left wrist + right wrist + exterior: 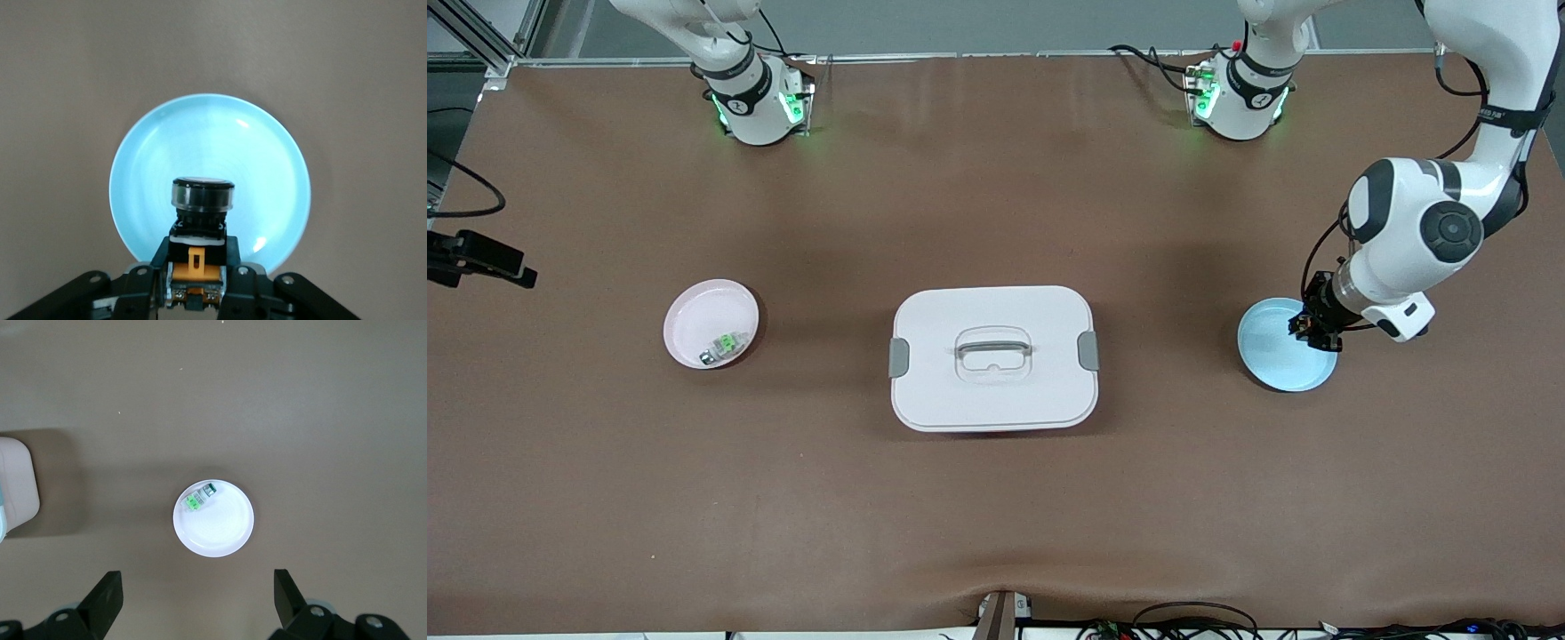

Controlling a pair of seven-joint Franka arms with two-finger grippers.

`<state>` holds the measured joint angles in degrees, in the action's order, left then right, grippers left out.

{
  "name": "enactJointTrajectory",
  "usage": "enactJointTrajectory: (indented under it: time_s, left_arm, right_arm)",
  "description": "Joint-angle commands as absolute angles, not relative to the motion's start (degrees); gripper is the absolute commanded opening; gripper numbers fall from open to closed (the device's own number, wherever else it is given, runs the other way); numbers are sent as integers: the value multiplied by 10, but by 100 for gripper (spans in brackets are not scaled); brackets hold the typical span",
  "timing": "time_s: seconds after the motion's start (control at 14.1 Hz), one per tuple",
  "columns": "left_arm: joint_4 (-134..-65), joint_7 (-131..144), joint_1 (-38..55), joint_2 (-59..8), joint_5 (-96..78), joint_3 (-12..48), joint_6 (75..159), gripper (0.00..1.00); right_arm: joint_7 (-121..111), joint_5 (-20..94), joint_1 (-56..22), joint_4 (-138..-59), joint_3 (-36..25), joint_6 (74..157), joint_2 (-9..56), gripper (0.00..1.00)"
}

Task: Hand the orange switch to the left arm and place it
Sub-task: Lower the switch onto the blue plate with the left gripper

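Notice how the layout sets your problem: the box [994, 357] sits mid-frame in the front view, squarely between the pink plate [711, 323] at centre left and the blue plate [1282, 345] at centre right, so any straight crossing between plates would run over its lid and handle. That, by my reading, is why two arms are called for.

Your left pincer [1319, 335] hangs over the blue plate's edge at the right of the front view, the arm folded down from the upper right corner. In the left wrist view its fingers [150, 280] are closed tight on the orange switch [199, 250], which fills the lower centre of that frame: black body and orange tab clamped between them, the round cap end pointing toward the plate below. The switch looks to be clear of the plate surface, though you cannot judge the gap well from here.

Your right pincer [198, 597] shows at the left edge of the front view and in its own wrist view, along the bottom edge, fingers spread wide and gripping nothing. It waits high over the pink plate, where the green-and-clear switch [201, 497] lies near the rim; a corner of the box shows at middle left.
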<state>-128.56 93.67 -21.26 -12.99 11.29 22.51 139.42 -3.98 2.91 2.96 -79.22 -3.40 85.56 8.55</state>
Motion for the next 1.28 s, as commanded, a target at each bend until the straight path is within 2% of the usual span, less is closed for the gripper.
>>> enactJointTrajectory:
  time_s: [0.0,0.57,1.14,1.21]
  left_arm:
    - [-1300,996,-223,-148,190,229,1424,0]
    - [-1287,1126,-224,-228,323,230,1485,0]
    - [-1287,1126,-225,-237,327,230,1502,0]
    - [-1287,1126,-225,-237,327,230,1503,6]
  right_arm:
    - [-37,5,17,-805,-27,862,62,100]
    - [-94,8,30,-802,-34,855,61,100]
    - [-21,3,33,-805,-30,851,46,100]
    - [-22,-1,33,-805,-29,853,46,100]
